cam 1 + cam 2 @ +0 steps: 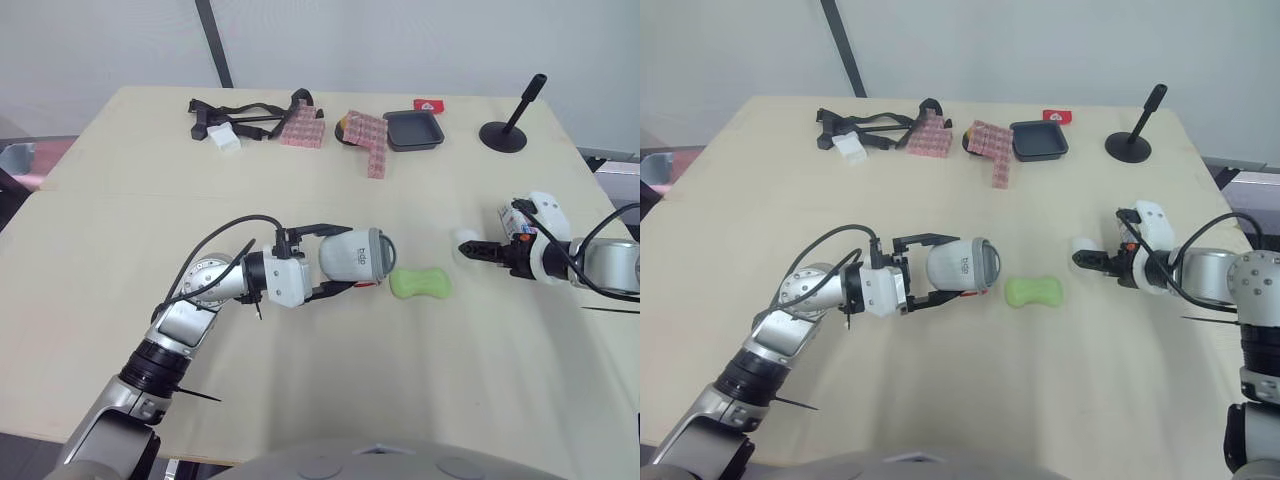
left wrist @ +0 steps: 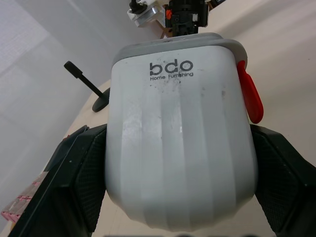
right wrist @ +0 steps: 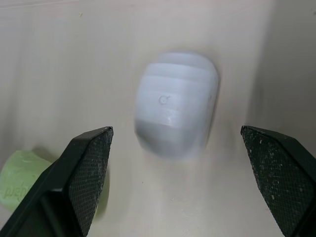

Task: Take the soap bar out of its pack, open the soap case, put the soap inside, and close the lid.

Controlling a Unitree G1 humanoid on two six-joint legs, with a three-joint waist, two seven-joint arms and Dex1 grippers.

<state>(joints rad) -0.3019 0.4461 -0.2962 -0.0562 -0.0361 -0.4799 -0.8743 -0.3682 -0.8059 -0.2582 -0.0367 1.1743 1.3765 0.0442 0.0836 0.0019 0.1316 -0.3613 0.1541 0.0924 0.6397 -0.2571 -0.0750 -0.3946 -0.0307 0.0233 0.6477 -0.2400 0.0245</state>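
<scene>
A white soap case (image 1: 352, 257) with a grey rim and a red latch (image 2: 249, 93) lies on its side just above the table. My left gripper (image 1: 336, 259) is shut on it, one black finger (image 2: 74, 177) on each side. The case looks closed. The bare green soap bar (image 1: 420, 283) lies on the table just right of the case's grey end. Further right, my right gripper (image 1: 482, 250) is open, low over the table. A small white ribbed piece (image 3: 175, 106) lies on the table just ahead of its fingers (image 3: 89, 163), untouched.
At the far side stand a black tray (image 1: 414, 130), a small red pack (image 1: 430, 104), pink patterned packs (image 1: 368, 135), a black strap bundle (image 1: 240, 112) with a white block (image 1: 225, 140), and a black stand (image 1: 505, 130) at the far right.
</scene>
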